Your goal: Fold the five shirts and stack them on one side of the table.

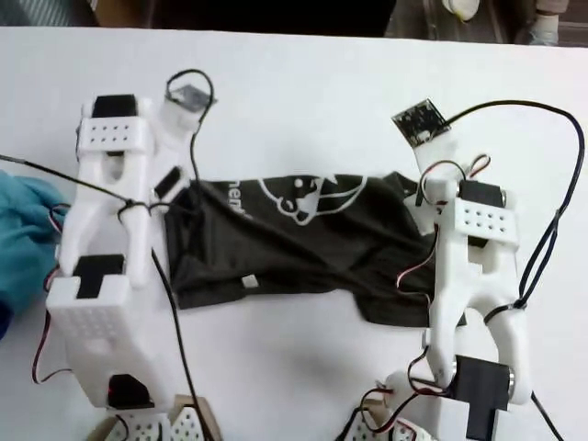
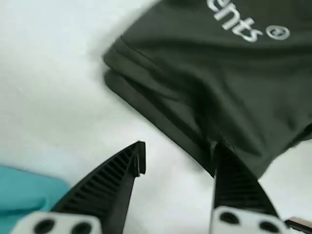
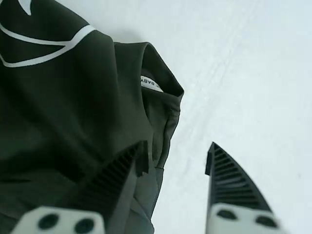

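A dark shirt (image 1: 294, 243) with white print lies crumpled lengthwise across the middle of the white table (image 1: 303, 101), between the two arms. My left gripper (image 2: 178, 163) is open over the shirt's (image 2: 219, 83) left end, one finger over the cloth's edge and the other over bare table. At the shirt's right end, where the collar (image 3: 156, 87) and its label show, my right gripper (image 3: 175, 158) is open, one finger over the dark cloth (image 3: 63, 112) and the other over bare table. A teal shirt (image 1: 23, 239) lies at the table's left edge.
The left arm's white body (image 1: 106, 257) and the right arm's white body (image 1: 473, 285) stand on either side of the dark shirt, with cables trailing. The table's far edge (image 1: 294, 32) runs along the back. The teal cloth (image 2: 24, 190) is close beside my left gripper.
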{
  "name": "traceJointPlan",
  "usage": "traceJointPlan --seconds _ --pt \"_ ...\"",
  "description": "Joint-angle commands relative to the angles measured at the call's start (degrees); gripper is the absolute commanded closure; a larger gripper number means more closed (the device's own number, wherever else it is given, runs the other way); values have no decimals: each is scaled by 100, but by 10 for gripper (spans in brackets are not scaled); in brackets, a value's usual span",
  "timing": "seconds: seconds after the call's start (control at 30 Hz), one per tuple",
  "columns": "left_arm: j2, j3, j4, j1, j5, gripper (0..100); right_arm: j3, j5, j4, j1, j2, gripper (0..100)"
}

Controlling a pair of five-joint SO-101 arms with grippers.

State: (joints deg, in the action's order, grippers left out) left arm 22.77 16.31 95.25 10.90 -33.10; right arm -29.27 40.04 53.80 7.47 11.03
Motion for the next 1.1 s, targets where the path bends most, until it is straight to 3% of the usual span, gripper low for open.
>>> traceJointPlan --seconds 0.0,0.23,0.47,0.63,1.07 --pt "-53 -330 -158 26 229 760 264 -35 -92 -22 13 796" --pt "-53 -1279 -1486 -299 1468 760 264 -35 -101 -22 13 796" --pt "-44 -1305 -1776 -607 2409 793 264 -26 -101 -13 13 796" --pt "-44 -1420 -1820 -571 2523 916 264 -9 -92 84 13 796" --pt "-97 -1745 -1705 -440 2479 971 264 0 -92 110 13 796"
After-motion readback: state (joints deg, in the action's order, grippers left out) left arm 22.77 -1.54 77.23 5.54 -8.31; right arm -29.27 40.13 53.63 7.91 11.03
